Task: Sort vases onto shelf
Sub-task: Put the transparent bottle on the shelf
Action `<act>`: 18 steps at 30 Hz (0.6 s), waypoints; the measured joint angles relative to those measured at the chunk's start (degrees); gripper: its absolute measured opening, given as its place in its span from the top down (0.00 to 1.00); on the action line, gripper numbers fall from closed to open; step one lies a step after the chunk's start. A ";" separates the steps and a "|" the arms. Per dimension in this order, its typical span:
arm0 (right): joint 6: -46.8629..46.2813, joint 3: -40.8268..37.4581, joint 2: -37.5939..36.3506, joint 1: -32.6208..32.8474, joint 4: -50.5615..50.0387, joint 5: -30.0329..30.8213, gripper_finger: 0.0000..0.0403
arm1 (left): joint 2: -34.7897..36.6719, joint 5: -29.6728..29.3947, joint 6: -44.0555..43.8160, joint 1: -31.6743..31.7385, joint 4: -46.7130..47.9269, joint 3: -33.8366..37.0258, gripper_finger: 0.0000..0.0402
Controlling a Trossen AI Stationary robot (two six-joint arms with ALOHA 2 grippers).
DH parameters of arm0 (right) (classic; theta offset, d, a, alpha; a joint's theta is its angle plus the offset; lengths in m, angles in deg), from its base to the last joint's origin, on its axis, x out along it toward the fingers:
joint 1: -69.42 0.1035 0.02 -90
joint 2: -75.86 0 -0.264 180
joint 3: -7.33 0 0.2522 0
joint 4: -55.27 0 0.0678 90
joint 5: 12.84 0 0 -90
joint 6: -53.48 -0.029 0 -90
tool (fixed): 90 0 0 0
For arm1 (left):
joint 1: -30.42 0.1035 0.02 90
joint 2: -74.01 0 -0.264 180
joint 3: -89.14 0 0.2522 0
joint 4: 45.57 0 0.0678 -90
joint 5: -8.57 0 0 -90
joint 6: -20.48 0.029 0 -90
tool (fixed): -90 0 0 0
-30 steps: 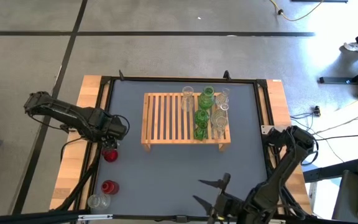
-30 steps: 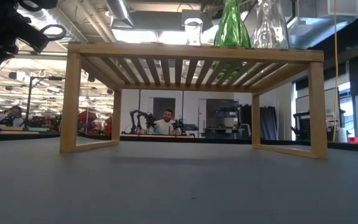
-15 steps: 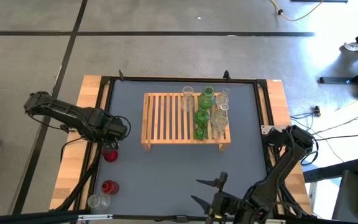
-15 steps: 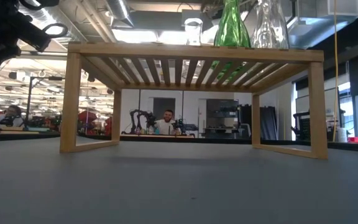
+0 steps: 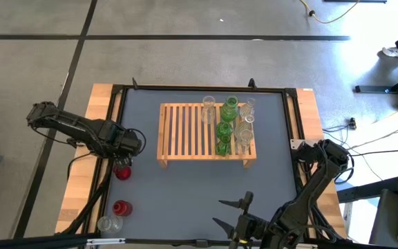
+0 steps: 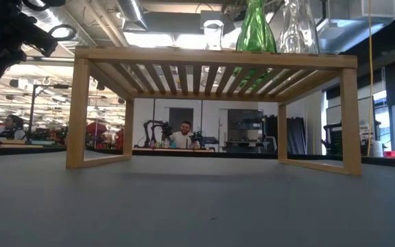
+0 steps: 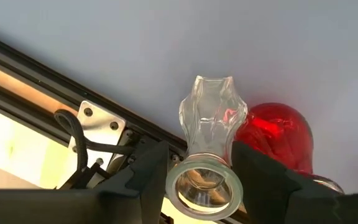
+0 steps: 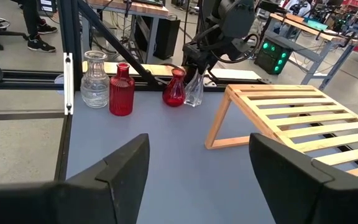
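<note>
Two vases at the left end effector (image 7: 199, 165): its fingers are around the clear vase's (image 7: 207, 118) neck, round red vase (image 7: 272, 134) touching beside (high view, left-centre). Slatted wooden shelf (image 5: 185, 131) centre frame. Right end effector (image 8: 197, 165) spread apart, bottom edge of tabletop (image 5: 185, 194).

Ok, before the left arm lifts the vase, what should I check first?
1. Left gripper fingers on both sides of the clear vase neck: ok.
2. Clear vase upright: ok.
3. Room around it: not ok, the round red vase sits right against it.
4. Free slats on the shelf: ok, left half bare.
5. Right gripper out of the path: ok, open at the near edge.
6. Grip firm enough: cannot tell.
</note>
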 joint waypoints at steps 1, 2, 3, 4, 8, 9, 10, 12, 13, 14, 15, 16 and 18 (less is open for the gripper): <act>0.00 0.00 0.00 -0.01 -0.01 0.00 0.34 | 0.00 0.00 0.21 0.00 -0.43 0.00 0.58; 0.00 0.00 0.00 -0.01 -0.01 0.00 0.34 | 0.00 0.17 0.34 0.00 -0.80 0.00 0.58; 0.00 0.00 0.00 -0.01 -0.01 0.00 0.34 | 0.00 0.30 0.14 0.00 -0.90 0.00 0.58; 0.00 0.00 0.00 -0.01 -0.01 0.00 0.34 | 0.00 0.47 -0.19 0.00 -0.86 0.00 0.58; 0.00 0.00 0.00 -0.01 -0.01 0.02 0.34 | -0.02 0.84 -0.75 0.00 -1.27 0.00 0.53; 0.00 0.00 0.00 -0.01 -0.01 0.02 0.34 | -0.02 0.83 -0.87 0.00 -1.15 0.00 0.51; 0.00 0.00 0.00 -0.01 -0.01 0.02 0.34 | -0.02 0.80 -0.97 0.00 -0.78 -0.08 0.48; 0.00 0.00 0.00 -0.01 -0.01 0.03 0.34 | -0.07 0.47 -0.99 0.00 0.78 -0.98 0.42; 0.00 0.00 0.00 -0.01 -0.01 0.03 0.34 | -0.04 0.46 -1.05 0.00 1.61 -1.55 0.40; 0.00 0.00 0.00 -0.01 -0.01 0.07 0.34 | -0.04 0.45 -1.11 0.00 2.50 -2.06 0.37; 0.00 0.00 0.00 -0.01 -0.01 0.04 0.34 | -0.04 0.44 -1.14 0.00 3.05 -2.45 0.35; 0.00 0.00 0.00 -0.01 -0.01 0.02 0.34 | -0.04 0.44 -1.13 0.00 3.35 -2.78 0.33; 0.00 0.00 0.00 -0.01 -0.01 0.02 0.34 | -0.04 0.70 -1.22 0.00 3.58 -2.84 0.31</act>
